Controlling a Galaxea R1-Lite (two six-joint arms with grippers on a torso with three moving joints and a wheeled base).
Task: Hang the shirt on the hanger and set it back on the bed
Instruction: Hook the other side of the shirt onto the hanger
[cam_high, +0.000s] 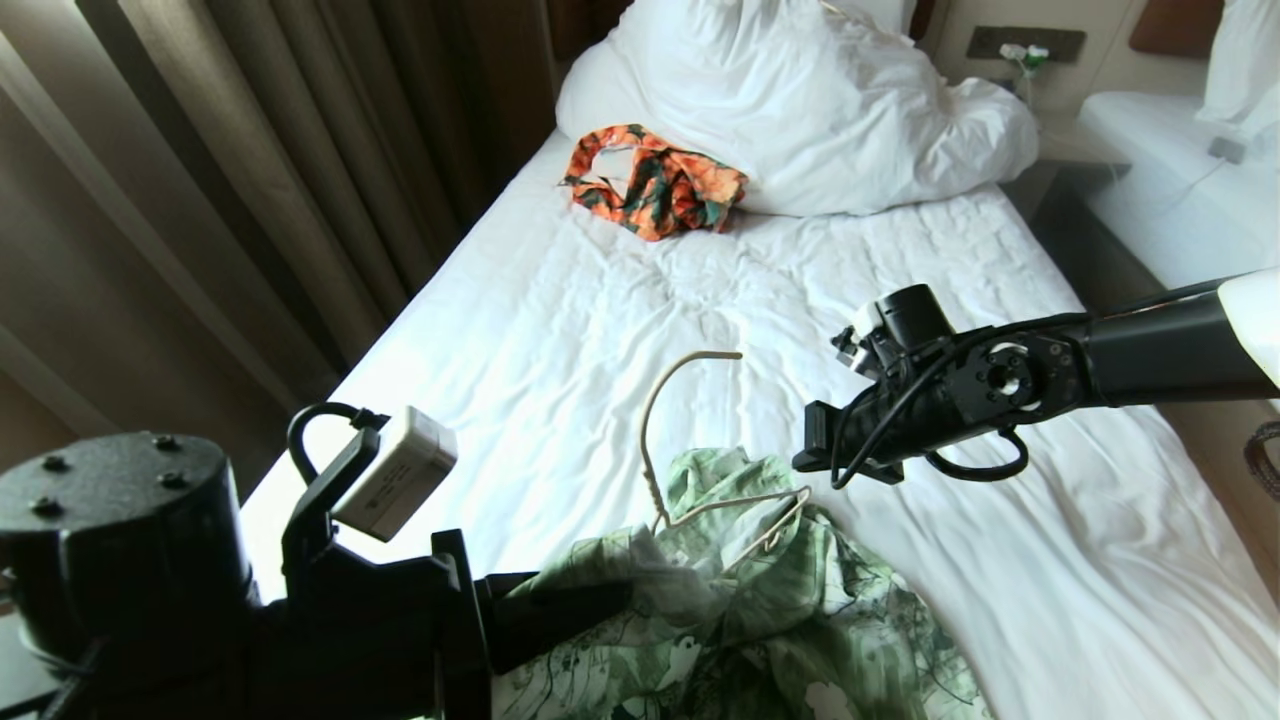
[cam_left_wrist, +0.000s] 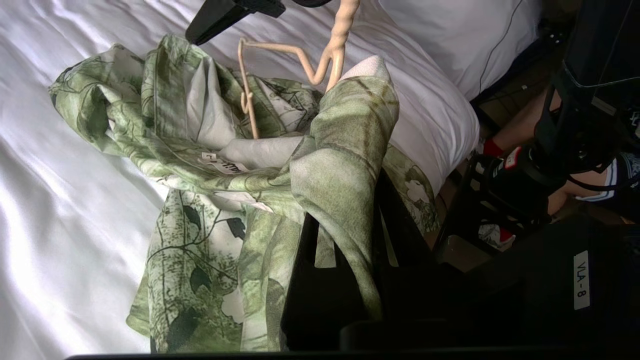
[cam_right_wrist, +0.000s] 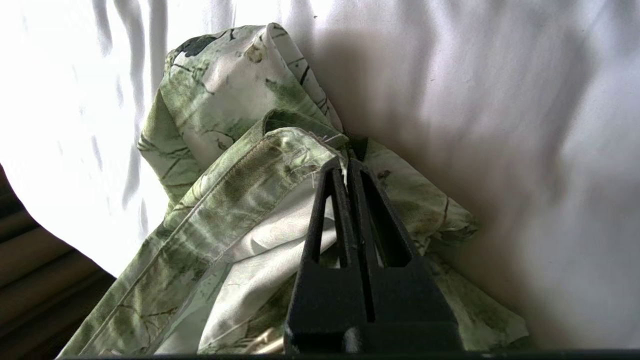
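The bed (cam_high: 600, 330) w/ wrinkled white sheet is carrying the shirt (cam_high: 740, 610), lying bunched at the near edge. Left gripper (cam_left_wrist: 345, 250) is pinching a shirt fold, fingers clamped on fabric. Right gripper (cam_right_wrist: 347, 167) is nearly closed and starting to open, tips at the shirt edge. The hanger (cam_high: 690, 450) is poking up from the collar area, hook free.
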